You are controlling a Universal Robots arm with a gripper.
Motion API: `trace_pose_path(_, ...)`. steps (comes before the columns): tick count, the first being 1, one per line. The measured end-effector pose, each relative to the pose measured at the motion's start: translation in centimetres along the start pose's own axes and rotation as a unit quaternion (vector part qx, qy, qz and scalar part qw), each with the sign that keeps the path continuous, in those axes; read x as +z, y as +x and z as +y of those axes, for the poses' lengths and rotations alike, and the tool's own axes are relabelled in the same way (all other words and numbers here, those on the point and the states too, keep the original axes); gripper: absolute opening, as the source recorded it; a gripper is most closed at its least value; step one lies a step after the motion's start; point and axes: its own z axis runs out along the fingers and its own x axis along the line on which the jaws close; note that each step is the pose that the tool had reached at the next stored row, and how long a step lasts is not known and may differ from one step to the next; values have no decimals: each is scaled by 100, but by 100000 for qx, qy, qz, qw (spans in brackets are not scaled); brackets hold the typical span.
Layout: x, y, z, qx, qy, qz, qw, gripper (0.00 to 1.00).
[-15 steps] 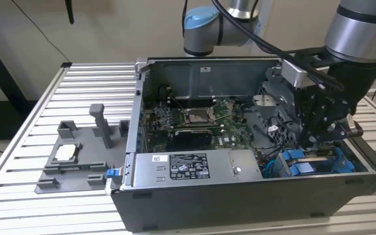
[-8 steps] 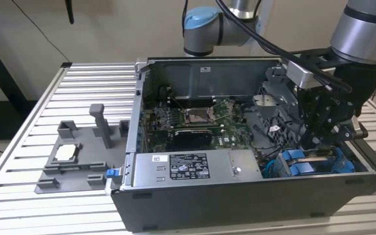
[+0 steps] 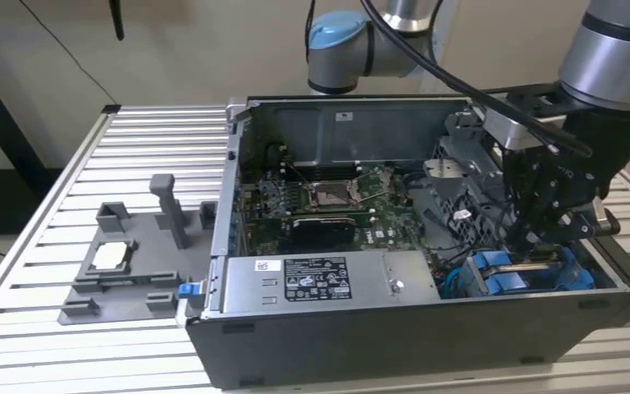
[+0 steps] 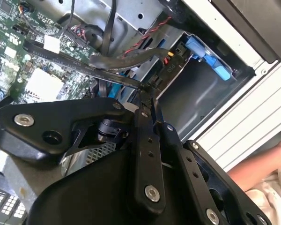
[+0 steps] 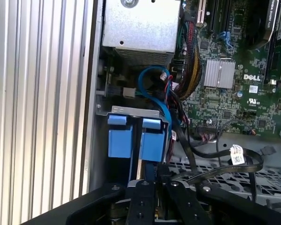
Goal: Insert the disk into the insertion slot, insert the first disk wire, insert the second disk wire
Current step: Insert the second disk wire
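The disk sits in the drive bay at the case's front corner on the exterior view's right. Its blue carrier tabs show, with a silver metal edge between them. My gripper hangs just above those tabs inside the case. In the second wrist view my gripper is shut, pinching the end of a flat black disk wire that runs back over the motherboard. A black connector on red and black leads lies right beside the tips. In the first wrist view my gripper is directly in front of the tabs.
The silver power supply box lies along the case's front wall. The motherboard fills the middle. A blue cable loops near the bay. A grey fixture stands on the slatted table at the exterior view's left. A person's hand rests outside the case.
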Motion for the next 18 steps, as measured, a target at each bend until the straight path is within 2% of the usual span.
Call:
trace_pose_path(3,5,5,-15,490,-37,10,99999,15)
trace_pose_path(7,8,15,-68,529,-361,-16,99998,15)
trace_pose_path(11,11,21,-73,1108,-584,-30,99992,15)
trace_pose_path(18,25,24,-99,2143,-678,-16,99975,15)
